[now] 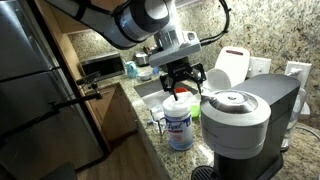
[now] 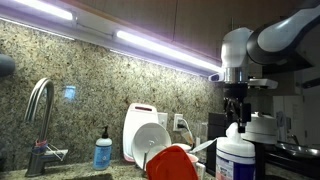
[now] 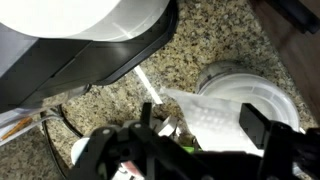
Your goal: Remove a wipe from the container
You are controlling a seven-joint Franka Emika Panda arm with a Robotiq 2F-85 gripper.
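Note:
The container (image 1: 180,126) is a white canister with a blue-and-white label, standing on the granite counter beside the coffee machine; it also shows in an exterior view (image 2: 238,156). In the wrist view its round white lid (image 3: 262,88) lies below me, and a white wipe (image 3: 200,100) sticks up out of it. My gripper (image 1: 182,84) hovers just above the lid in both exterior views (image 2: 236,112). In the wrist view the gripper (image 3: 200,120) has its fingers spread apart on either side of the wipe, not closed on it.
A grey coffee machine (image 1: 240,115) stands close beside the container and fills the top of the wrist view (image 3: 90,30). A white cutting board with a red handle slot stands behind. A faucet (image 2: 40,105), a blue soap bottle (image 2: 103,152) and a red dish (image 2: 172,163) are further along.

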